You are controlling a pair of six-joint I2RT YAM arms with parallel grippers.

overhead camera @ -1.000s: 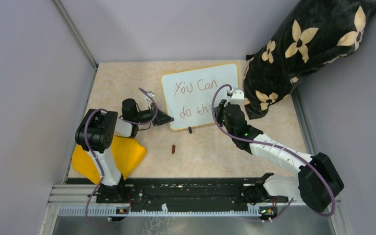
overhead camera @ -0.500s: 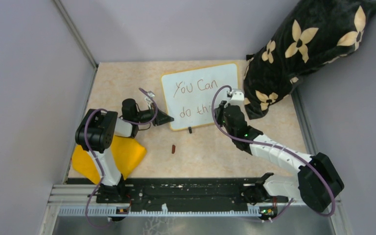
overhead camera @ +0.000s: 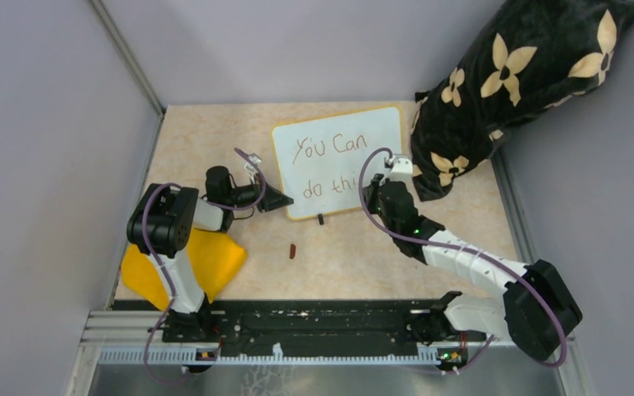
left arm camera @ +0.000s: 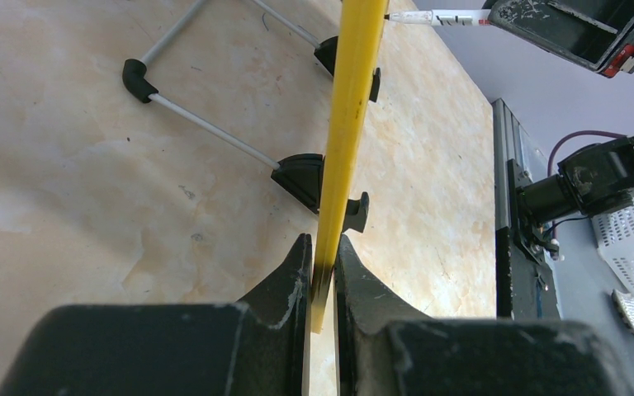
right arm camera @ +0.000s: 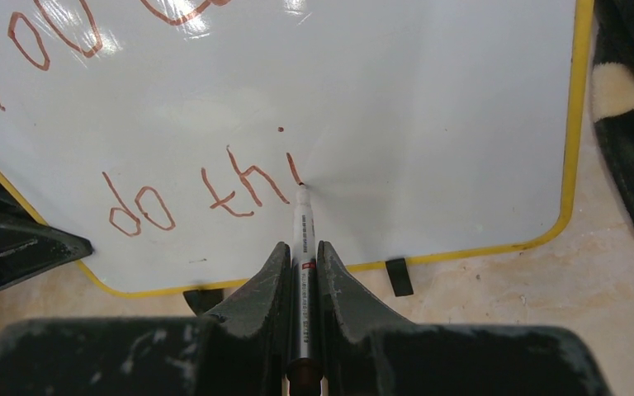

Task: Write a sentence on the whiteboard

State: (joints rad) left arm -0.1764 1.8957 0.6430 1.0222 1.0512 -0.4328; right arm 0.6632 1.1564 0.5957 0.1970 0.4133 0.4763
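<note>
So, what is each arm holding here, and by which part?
The left fingers pinch the glossy white, yellow-framed whiteboard by its left frame edge. The right fingers clamp the thin white marker pen by its barrel, behind the tip.

The whiteboard (overhead camera: 338,161) stands upright in the middle of the table (overhead camera: 206,140) and closes the way toward 12 o'clock. At its 3 o'clock a dark flowered cushion (overhead camera: 512,91) lies just beside it, so there is almost no gap. The left claw (left arm camera: 322,252) pinches the frame at 8 o'clock. The right claw (right arm camera: 302,252), with a marker (right arm camera: 301,216), stands at 5 o'clock. The table at 6 o'clock is free except for a small brown cap (overhead camera: 292,250). The 10 o'clock side is open. A yellow cloth (overhead camera: 215,260) lies further out at 8 o'clock.
</note>
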